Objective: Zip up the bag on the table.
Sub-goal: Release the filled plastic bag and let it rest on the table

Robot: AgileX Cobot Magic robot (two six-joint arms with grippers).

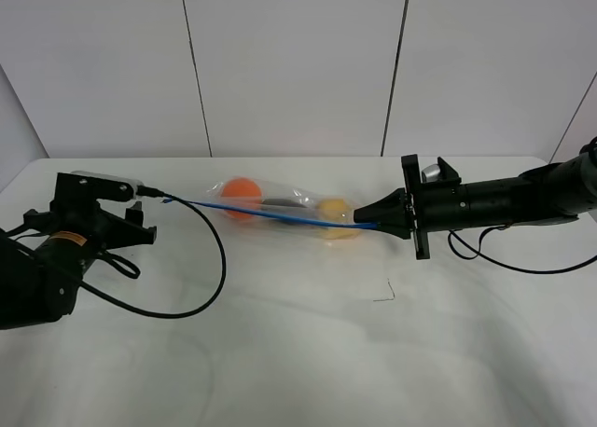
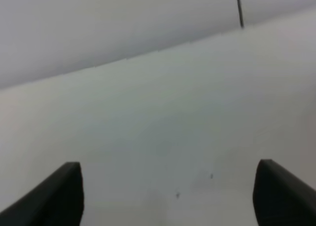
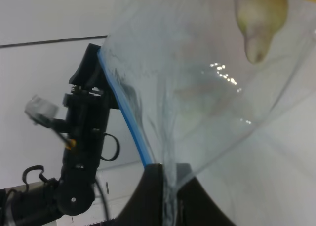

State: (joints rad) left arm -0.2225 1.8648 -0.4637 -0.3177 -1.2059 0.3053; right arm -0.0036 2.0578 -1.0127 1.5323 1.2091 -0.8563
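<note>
Our right fingers are clenched on one end of the bag, pinching the clear plastic just beside the blue zip strip. From these fingertips the bag stretches across the counter toward our left fingers. The left fingers are spread wide apart, and only the white counter shows between them. The far end of the strip reaches just beside them; we cannot tell if it touches them. Inside the bag, the yellow fruit lies near the right fingers and the orange lies nearer the left ones. The dark aubergine is between the two.
</note>
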